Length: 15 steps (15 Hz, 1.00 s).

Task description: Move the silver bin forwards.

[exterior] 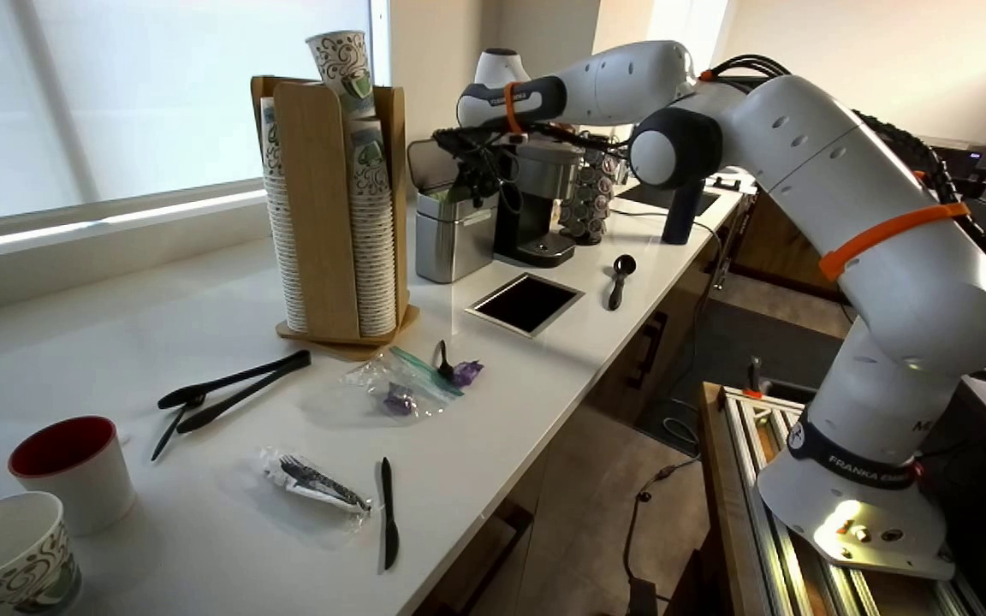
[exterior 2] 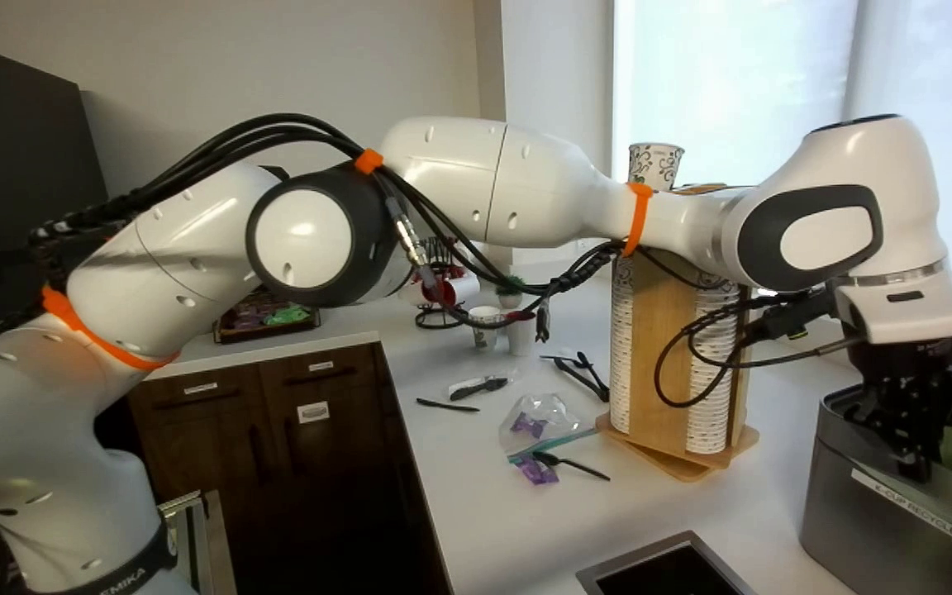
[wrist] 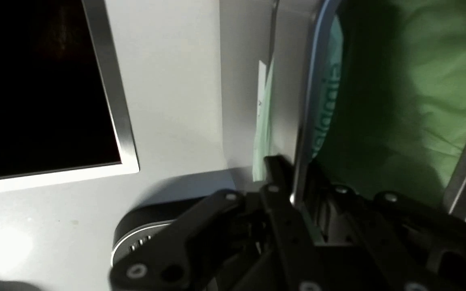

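Observation:
The silver bin (exterior: 450, 244) stands upright on the white counter between the wooden cup stand and the coffee machine, with its lid raised at the back. In an exterior view its labelled front (exterior 2: 856, 529) is partly cut off by the frame. In the wrist view its front wall (wrist: 241, 101) and green liner show from above. My gripper (wrist: 297, 167) straddles the front rim, one finger outside and one inside, closed on the rim. The gripper also shows over the bin in both exterior views (exterior: 476, 184) (exterior 2: 914, 454); the inner finger is mostly hidden.
The wooden stand (exterior: 317, 214) with stacked cups is beside the bin. The coffee machine (exterior: 544, 248) is on its other side. A framed dark opening (exterior: 525, 304) lies in the counter before the bin. A black scoop (exterior: 620, 278) and plastic bag (exterior: 399, 385) lie nearer the counter edge.

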Each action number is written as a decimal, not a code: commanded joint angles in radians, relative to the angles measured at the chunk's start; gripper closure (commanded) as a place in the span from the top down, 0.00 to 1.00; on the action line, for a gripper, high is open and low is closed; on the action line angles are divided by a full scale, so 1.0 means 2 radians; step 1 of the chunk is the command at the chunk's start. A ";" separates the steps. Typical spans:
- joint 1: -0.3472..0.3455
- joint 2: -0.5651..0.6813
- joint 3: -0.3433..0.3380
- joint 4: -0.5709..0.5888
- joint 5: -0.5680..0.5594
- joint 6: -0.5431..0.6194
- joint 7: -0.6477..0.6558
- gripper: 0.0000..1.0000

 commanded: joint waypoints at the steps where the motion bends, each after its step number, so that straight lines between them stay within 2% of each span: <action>1: -0.001 -0.051 0.002 -0.069 -0.001 0.013 -0.046 0.05; 7: 0.013 -0.124 -0.005 -0.187 -0.004 0.043 -0.081 0.05; 15: 0.048 -0.209 -0.010 -0.333 -0.012 0.126 -0.064 0.05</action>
